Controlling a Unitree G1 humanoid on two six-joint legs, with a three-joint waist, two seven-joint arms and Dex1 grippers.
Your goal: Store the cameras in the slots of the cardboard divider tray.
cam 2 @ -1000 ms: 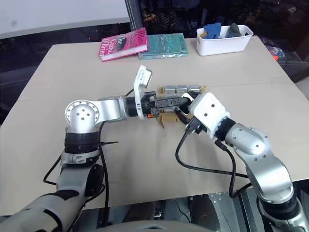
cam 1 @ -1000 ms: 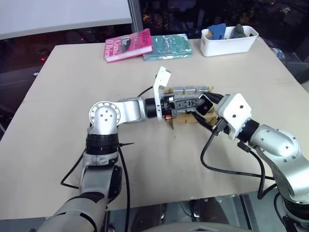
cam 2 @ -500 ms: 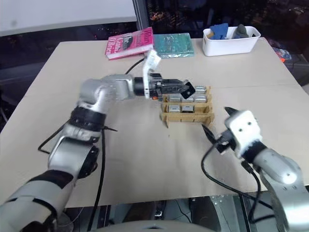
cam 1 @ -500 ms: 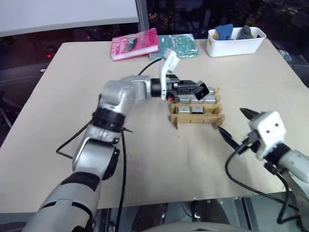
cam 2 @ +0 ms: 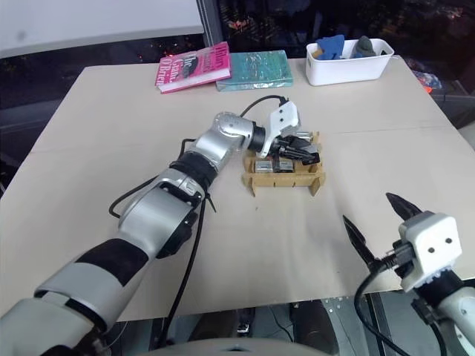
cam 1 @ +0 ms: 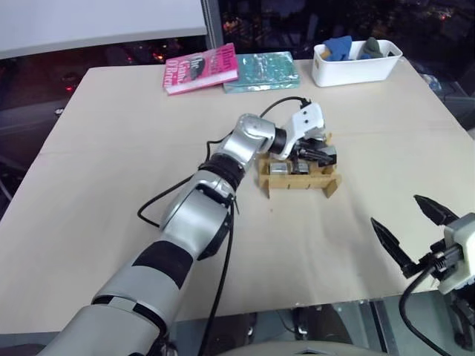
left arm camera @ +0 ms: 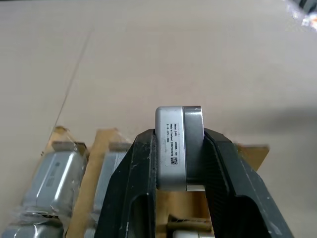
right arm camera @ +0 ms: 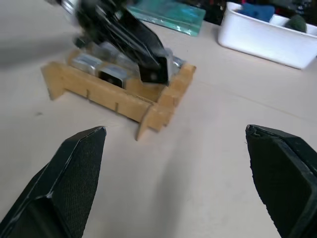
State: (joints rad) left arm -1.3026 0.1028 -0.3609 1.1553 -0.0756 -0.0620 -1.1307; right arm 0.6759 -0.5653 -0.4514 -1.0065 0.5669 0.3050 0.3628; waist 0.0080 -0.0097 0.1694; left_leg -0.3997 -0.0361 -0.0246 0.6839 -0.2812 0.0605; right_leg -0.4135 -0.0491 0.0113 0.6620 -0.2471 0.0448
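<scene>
Right gripper [cam 1: 412, 226] nearest, fingers spread wide, empty, above bare tan tabletop [cam 1: 111, 178]; mid-table, cardboard divider tray [cam 1: 298, 178] with several cameras [cam 1: 279, 168] slotted; left gripper [left arm camera: 179, 163] clamped on camera [left arm camera: 178, 146] over tray's right end; far edge: pink book [cam 1: 199, 68], teal book [cam 1: 260, 71], white bin [cam 1: 355, 68]; dark windows behind

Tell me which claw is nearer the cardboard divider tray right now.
Left. The left claw hangs right over the cardboard divider tray, shut on a camera. The right claw is open, off to the tray's right near the table edge.
</scene>
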